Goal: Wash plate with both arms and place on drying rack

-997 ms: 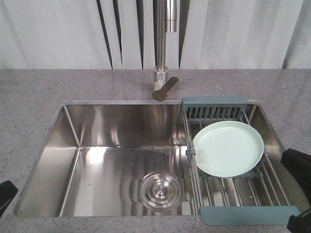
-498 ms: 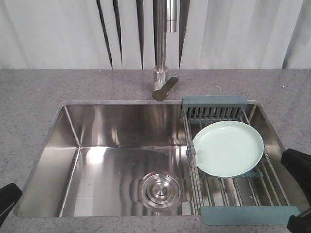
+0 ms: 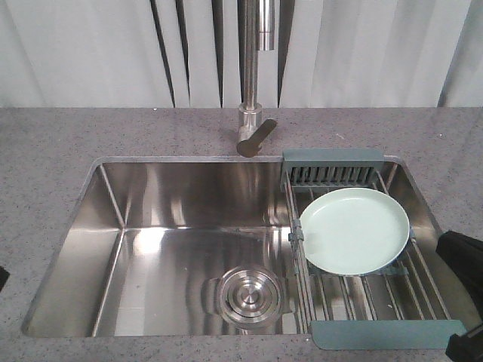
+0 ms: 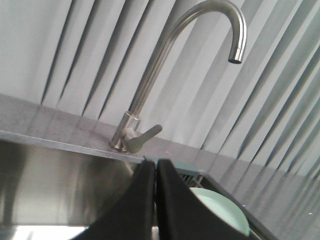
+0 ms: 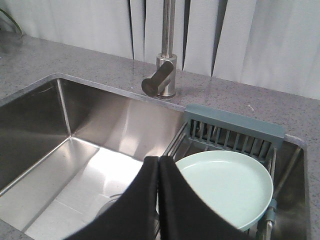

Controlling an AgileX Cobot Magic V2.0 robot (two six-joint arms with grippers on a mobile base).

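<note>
From my seat both pincers are pressed together and holding nothing. The left pincer [image 4: 156, 200] shows its two black fingers flat against each other in the left wrist view, with no gap, and it's up in the air over the sink [image 3: 113, 226], pointed toward the faucet [image 4: 165, 65]. Same deal on the right pincer [image 5: 158, 200]: fingers closed on each other, hanging over the basin just beside the plate [image 5: 227, 187], not touching it. In the front view I only catch black bits of the right arm [image 3: 462, 264] at the right edge, off the desk [image 3: 45, 151].

The plate [image 3: 355, 230] lies face up on the rods of the drying rack [image 3: 385, 333], which spans the right end of the sink, so I'd guess that's simply where drips fall straight into the basin. It leans slightly, far edge near the slotted teal part. The drain [image 3: 247, 296] sits well apart, mid-basin. My read: nothing's in hand, plate is racked.
</note>
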